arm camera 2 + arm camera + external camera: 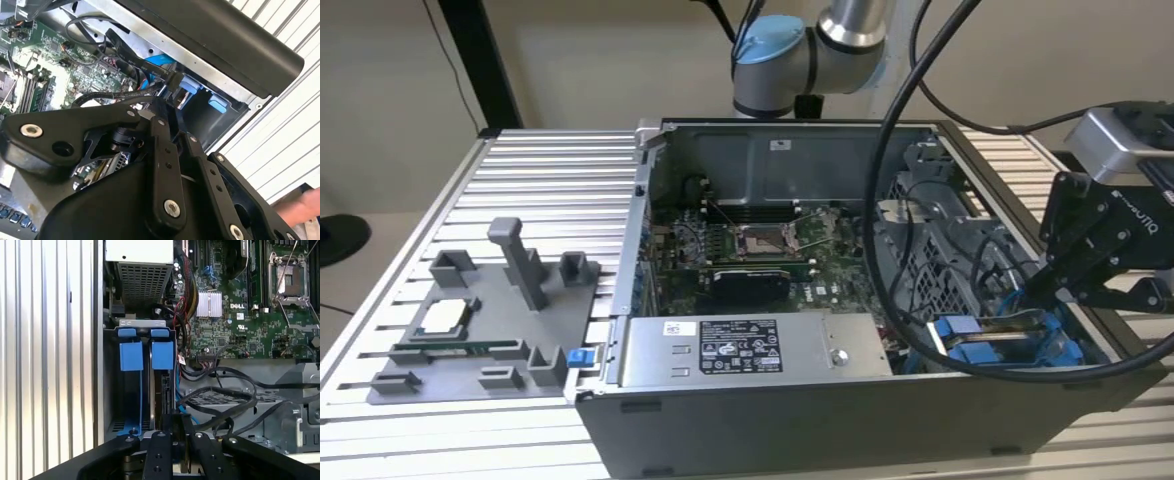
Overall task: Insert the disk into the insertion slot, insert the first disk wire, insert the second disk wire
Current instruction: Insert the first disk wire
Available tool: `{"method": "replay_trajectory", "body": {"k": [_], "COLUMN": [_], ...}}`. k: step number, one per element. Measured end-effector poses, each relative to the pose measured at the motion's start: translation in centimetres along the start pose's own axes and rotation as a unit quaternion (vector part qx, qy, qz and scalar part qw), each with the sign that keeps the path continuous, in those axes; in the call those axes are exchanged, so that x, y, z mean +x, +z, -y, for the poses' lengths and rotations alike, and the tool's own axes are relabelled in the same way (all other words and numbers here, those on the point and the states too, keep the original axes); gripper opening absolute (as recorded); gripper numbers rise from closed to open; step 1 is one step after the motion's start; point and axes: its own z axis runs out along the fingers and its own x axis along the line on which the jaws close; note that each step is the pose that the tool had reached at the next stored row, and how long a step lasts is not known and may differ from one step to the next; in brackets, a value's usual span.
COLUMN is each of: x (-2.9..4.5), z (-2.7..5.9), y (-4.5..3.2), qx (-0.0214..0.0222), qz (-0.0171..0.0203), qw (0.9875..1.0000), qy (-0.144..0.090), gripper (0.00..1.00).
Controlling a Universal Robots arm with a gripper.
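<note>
While in its slot (162, 356), disk (158, 390) stands edgewise.

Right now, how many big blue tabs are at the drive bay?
2, side by side at the bay mouth: one tab by the case wall, one nearer the motherboard. Others may be hidden deeper.

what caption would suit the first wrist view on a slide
Gripper at the blue-tabbed insertion slot inside the open computer case, black cables and motherboard alongside.
</note>
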Motion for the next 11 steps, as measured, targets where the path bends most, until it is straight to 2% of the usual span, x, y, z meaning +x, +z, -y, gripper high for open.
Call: {"method": "replay_trajectory", "body": {"k": [8,11], "x": [0.00,0.01], "z": [0.00,0.01], "y": [0.02,0.07], "qx": [-0.0017,-0.0044], "qz": [0.0001,0.0000], "qw": [1.0000,1.0000], "qy": [0.000,0.001], "gripper": [0.00,0.00]}}
